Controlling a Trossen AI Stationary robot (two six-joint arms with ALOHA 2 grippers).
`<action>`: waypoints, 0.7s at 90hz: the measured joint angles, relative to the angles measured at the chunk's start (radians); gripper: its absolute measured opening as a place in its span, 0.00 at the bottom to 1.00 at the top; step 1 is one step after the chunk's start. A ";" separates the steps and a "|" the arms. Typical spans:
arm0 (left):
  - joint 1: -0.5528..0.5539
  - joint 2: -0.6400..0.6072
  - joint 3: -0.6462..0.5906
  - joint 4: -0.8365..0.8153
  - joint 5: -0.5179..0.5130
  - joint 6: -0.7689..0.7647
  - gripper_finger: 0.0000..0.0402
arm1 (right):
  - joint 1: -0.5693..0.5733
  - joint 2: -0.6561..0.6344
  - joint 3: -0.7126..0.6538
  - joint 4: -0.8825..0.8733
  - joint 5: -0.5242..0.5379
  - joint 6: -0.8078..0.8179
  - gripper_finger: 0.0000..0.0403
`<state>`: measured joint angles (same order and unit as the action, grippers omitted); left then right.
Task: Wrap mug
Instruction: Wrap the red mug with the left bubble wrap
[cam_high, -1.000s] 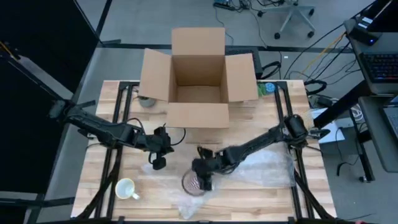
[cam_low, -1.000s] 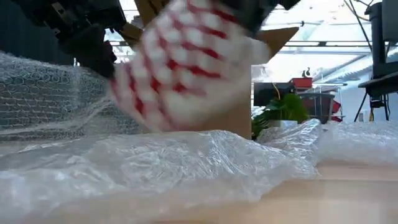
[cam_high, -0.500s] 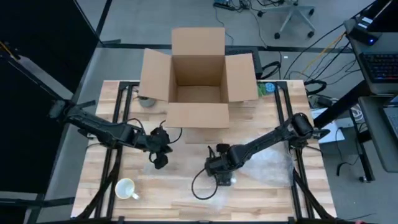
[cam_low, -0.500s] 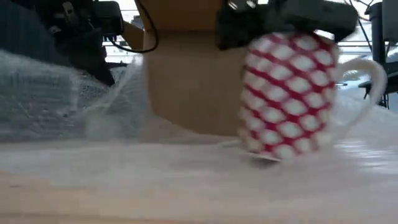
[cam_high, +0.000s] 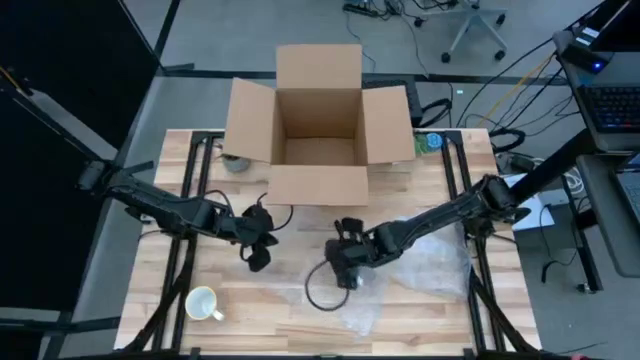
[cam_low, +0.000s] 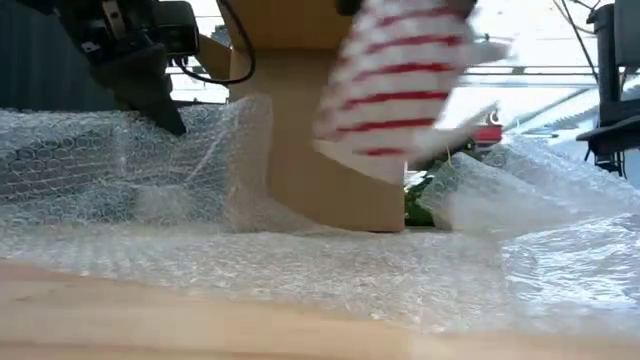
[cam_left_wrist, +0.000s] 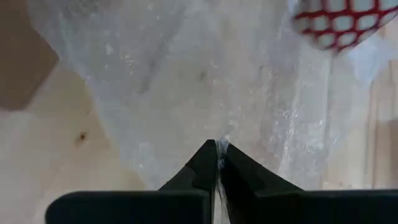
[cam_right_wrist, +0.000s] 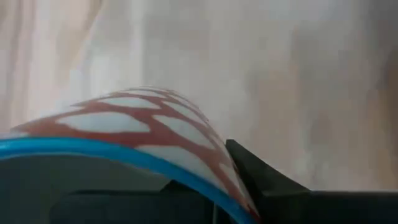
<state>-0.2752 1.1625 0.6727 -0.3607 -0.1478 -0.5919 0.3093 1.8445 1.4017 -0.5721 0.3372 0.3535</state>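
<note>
jaws of left gripper (cam_left_wrist: 217, 163) pinched tight on an edge of the bubble wrap (cam_left_wrist: 205, 81), arm stretched low over the table's left half. right gripper (cam_high: 347, 266) jaws clamp the rim of the red-and-white mug (cam_low: 395, 85), held tilted in the air over the wrap, before the cardboard box (cam_high: 320, 125)

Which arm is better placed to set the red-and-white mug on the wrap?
Right: its hand already holds the red-and-white patterned mug above the clear bubble wrap sheet. The left hand is shut on the wrap's edge.
</note>
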 joint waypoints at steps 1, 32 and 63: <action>0.000 0.000 0.000 0.003 0.000 0.000 0.01 | -0.003 0.005 0.000 0.016 0.008 -0.003 0.02; -0.016 0.006 0.000 0.043 -0.016 -0.047 0.01 | -0.062 0.108 0.000 0.129 -0.056 0.002 0.02; -0.036 0.015 0.000 0.040 -0.032 -0.055 0.01 | -0.098 0.129 0.000 0.103 -0.042 -0.022 0.02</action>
<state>-0.3111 1.1778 0.6727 -0.3203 -0.1803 -0.6468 0.2118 1.9731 1.4021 -0.4689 0.2948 0.3318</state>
